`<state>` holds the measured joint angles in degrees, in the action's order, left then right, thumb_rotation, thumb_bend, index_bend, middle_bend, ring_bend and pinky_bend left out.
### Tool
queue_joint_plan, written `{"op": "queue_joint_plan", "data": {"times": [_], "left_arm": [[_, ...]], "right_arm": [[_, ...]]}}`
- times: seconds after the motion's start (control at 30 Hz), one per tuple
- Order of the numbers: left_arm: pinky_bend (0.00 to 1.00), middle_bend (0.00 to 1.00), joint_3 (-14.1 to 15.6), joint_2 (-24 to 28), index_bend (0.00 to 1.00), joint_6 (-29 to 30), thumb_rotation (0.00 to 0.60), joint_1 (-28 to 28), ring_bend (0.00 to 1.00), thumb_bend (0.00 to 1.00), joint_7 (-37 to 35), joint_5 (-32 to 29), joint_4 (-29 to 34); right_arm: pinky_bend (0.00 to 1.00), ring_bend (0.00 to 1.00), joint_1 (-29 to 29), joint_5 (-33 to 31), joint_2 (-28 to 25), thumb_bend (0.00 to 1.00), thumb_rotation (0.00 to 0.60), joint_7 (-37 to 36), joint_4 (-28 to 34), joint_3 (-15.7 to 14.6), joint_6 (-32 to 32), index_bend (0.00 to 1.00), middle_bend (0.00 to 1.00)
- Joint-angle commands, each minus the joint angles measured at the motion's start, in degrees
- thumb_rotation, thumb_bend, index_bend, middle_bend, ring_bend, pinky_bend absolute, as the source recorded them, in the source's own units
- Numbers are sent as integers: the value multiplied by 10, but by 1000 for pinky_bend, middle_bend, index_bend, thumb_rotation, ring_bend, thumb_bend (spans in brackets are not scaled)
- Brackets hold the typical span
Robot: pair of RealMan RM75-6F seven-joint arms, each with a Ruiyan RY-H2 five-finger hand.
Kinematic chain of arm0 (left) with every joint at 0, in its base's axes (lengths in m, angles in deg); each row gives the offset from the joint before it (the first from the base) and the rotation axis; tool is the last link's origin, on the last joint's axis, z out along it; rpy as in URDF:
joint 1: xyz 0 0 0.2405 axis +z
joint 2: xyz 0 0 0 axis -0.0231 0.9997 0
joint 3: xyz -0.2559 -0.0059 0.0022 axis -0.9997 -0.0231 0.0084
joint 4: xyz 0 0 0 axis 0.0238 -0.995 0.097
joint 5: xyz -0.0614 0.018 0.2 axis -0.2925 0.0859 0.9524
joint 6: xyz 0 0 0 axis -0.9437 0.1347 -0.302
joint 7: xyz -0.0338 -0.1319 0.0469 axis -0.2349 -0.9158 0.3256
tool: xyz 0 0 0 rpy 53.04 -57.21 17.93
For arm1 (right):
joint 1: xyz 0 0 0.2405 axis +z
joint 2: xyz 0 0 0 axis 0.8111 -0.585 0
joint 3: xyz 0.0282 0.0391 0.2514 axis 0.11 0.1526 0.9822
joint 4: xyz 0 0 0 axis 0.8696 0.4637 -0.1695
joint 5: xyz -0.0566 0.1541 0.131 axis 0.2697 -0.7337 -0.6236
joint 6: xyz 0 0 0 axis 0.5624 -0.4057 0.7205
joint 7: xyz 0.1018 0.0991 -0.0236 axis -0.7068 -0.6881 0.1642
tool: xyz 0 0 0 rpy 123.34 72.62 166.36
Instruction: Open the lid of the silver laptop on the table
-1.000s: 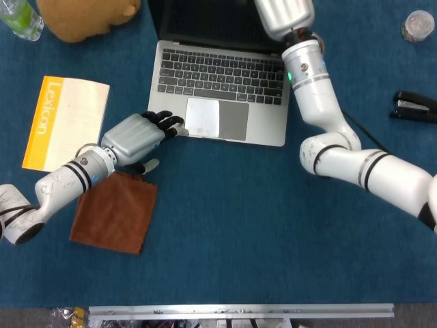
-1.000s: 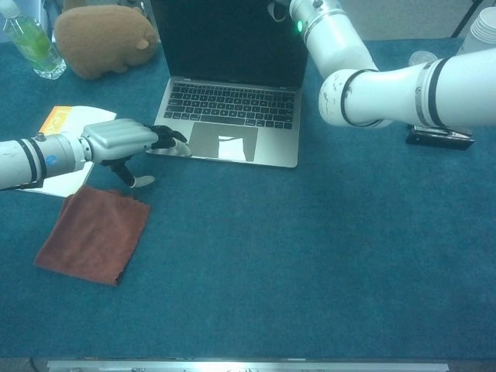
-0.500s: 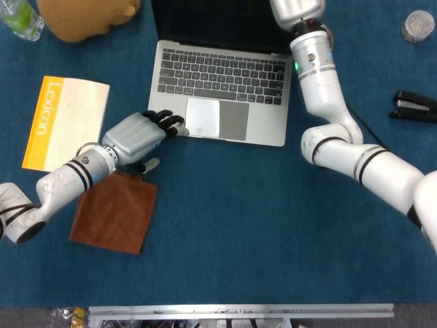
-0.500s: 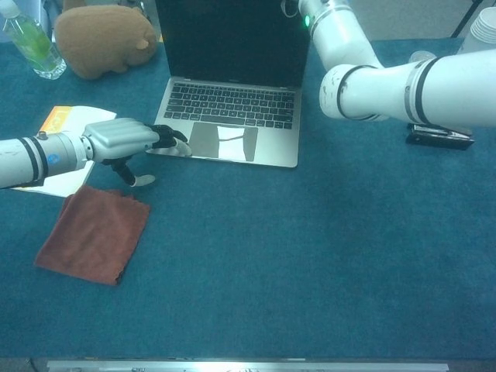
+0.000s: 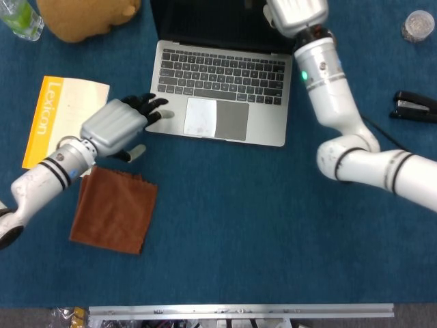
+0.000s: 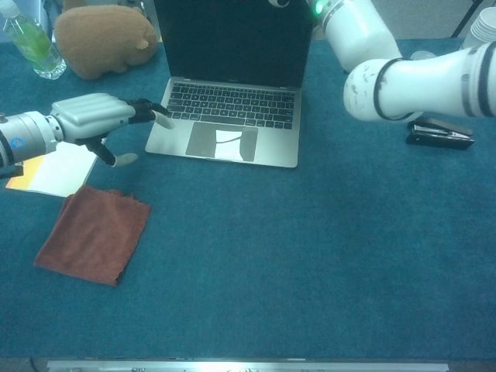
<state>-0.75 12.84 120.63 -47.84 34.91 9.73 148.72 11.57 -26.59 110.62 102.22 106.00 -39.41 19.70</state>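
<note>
The silver laptop (image 5: 218,89) stands open at the back middle of the table, its dark screen (image 6: 232,39) upright and its keyboard showing. My left hand (image 5: 113,128) hovers just off the laptop's front left corner, fingers stretched toward it and holding nothing. My right hand (image 5: 295,12) is up at the screen's top right edge, cut off by the frame in both views. Whether it grips the lid is hidden. Only my right forearm (image 6: 364,31) shows in the chest view.
A yellow Lexicon book (image 5: 61,109) and a brown cloth (image 5: 114,208) lie left of the laptop. A brown plush toy (image 6: 101,39) and a bottle (image 6: 31,43) stand at the back left. A black stapler (image 5: 414,107) and a small jar (image 5: 418,26) are at the right.
My left hand has lifted off the laptop's front left corner and drawn back to the left. My right arm has shifted slightly right and back beside the screen.
</note>
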Motion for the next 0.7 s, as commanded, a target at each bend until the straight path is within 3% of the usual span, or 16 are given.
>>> {"op": "queue_joint_plan", "data": {"times": [0.03, 0.4, 0.7], "left_arm": [[158, 61, -7, 21, 128, 15, 600, 13, 28, 396, 9, -11, 20], [151, 67, -35, 85, 129, 95, 600, 76, 28, 396, 6, -62, 59], [151, 77, -44, 123, 128, 172, 600, 146, 29, 396, 26, -92, 93]], "right_arm": [[122, 15, -45, 1, -67, 158, 600, 22, 101, -16, -31, 0, 76], [122, 15, -147, -21, -209, 158, 600, 45, 316, -60, -95, 0, 76], [123, 16, -237, 11, -295, 160, 600, 10, 420, -112, -154, 0, 76]]}}
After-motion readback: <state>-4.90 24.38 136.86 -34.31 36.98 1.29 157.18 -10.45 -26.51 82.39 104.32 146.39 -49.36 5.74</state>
